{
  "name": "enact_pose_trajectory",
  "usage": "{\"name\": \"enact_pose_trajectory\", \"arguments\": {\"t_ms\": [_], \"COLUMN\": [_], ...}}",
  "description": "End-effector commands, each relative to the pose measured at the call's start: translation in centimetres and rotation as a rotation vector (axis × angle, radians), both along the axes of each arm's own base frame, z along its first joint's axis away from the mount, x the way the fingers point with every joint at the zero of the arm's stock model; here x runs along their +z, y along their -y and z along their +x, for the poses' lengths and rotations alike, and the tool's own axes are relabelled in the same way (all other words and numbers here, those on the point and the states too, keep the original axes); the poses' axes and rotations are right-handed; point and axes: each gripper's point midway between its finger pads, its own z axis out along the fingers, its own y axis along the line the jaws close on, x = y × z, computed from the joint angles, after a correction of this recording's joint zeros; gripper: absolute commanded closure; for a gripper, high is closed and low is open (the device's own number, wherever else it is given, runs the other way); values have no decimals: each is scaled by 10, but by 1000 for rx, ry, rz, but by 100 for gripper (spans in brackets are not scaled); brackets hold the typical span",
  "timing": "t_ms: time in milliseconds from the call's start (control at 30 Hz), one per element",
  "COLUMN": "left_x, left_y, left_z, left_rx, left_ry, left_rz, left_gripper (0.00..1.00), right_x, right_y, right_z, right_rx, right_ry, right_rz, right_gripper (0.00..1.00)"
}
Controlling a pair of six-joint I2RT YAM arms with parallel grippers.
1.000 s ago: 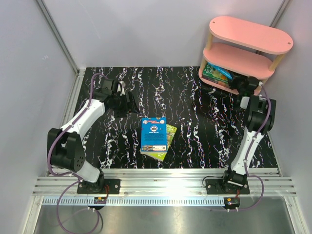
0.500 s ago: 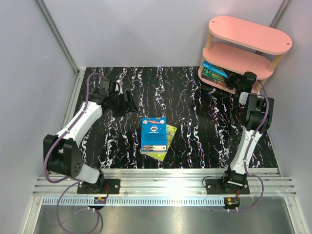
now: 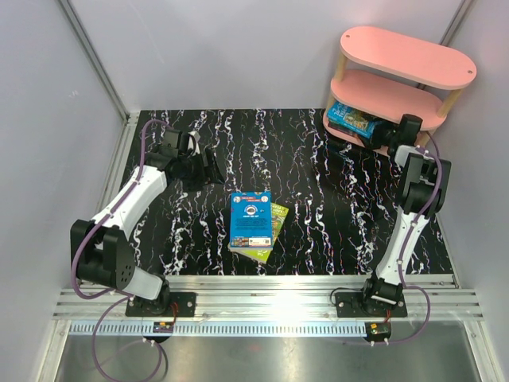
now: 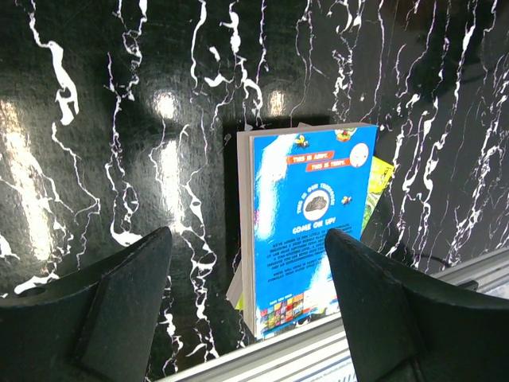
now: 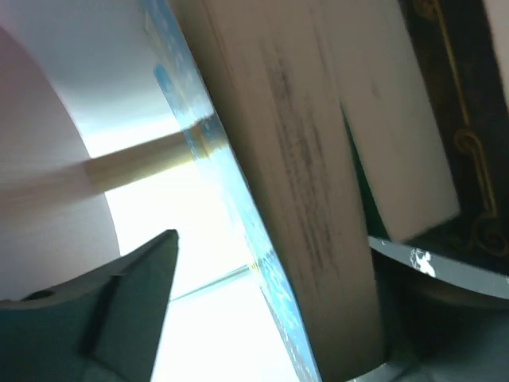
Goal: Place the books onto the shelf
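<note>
The black, white-veined table is lying between pale lilac walls. At upper right, the pink shelf is partly hiding tilted books on its lowest tier. Only the right wrist view is showing the right gripper standing wide, with a gap beside one book's pages. The left gripper is hanging wide and empty above the blue book at centre.

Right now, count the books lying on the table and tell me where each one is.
2. A blue book lies in the middle of the table, on top of a yellow-green book whose edge shows at its right. Another could be hidden beneath the stack.
</note>
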Motion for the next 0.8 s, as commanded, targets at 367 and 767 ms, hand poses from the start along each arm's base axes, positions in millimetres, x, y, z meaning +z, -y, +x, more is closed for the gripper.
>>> {"name": "enact_pose_trajectory", "arguments": {"t_ms": [367, 767], "left_x": [17, 19], "left_y": [-3, 0], "left_z": [9, 5], "left_rx": [25, 51], "left_ry": [41, 52], "left_rz": [15, 8], "left_gripper": [20, 20], "right_x": [49, 57], "right_y": [-24, -33], "right_z": [-24, -49], "right_rx": [159, 221], "right_ry": [139, 152], "right_rz": [41, 54], "right_gripper": [10, 57]}}
